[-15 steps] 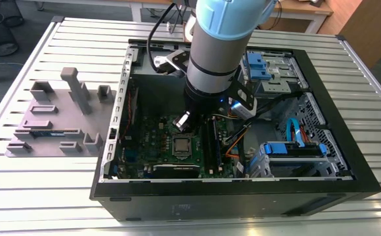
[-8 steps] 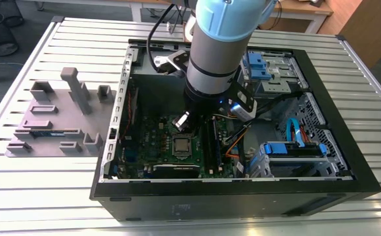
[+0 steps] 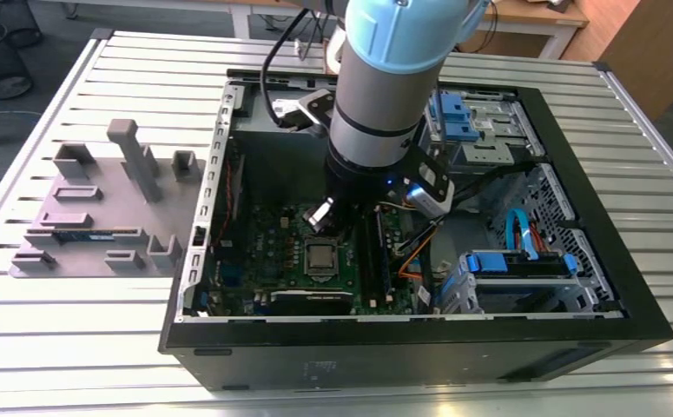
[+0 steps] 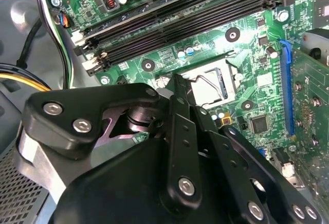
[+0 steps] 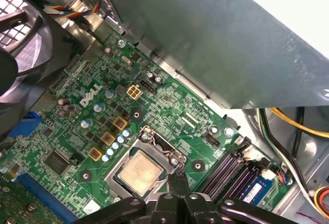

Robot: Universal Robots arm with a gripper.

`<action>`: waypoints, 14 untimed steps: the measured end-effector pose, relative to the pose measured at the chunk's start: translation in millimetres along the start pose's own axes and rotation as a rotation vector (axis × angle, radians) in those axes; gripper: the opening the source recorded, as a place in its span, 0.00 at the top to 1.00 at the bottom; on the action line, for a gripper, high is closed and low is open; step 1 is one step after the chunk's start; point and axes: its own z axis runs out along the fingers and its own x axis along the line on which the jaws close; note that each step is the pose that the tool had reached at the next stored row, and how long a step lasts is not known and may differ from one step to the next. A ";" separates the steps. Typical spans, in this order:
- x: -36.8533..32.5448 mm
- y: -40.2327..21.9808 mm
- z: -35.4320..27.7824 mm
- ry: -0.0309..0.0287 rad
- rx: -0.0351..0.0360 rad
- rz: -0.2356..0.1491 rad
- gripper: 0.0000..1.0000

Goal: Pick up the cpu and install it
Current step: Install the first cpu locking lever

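The cpu (image 5: pixel 139 171), a small square chip with a silvery top, lies flat inside the metal-framed socket (image 5: pixel 154 141) of the green board (image 5: pixel 77 131). In the exterior view the cpu (image 3: pixel 320 255) sits just below the arm's tool. My gripper (image 5: pixel 177 182) hangs close over the socket's edge nearest the memory slots, its two black fingers pressed together with nothing between them. In the second wrist view the gripper (image 4: pixel 177 80) points at the socket (image 4: pixel 216 82), and its black linkage hides much of the board.
The open computer case (image 3: pixel 614 261) walls in the board. Black memory slots (image 4: pixel 180 18) run beside the socket. A fan (image 5: pixel 20 13) and cable bundles (image 4: pixel 20 77) sit near. Blue drive caddies (image 3: pixel 522 261) fill the exterior view's right; a grey fixture block (image 3: pixel 93 208) stands outside the case.
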 end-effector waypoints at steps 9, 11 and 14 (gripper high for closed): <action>2.3 0.7 1.9 -0.0010 0.0032 0.033 0.89; 2.6 0.8 2.1 -0.0012 0.0035 0.040 0.89; 2.7 0.9 2.2 -0.0017 0.0033 0.045 0.89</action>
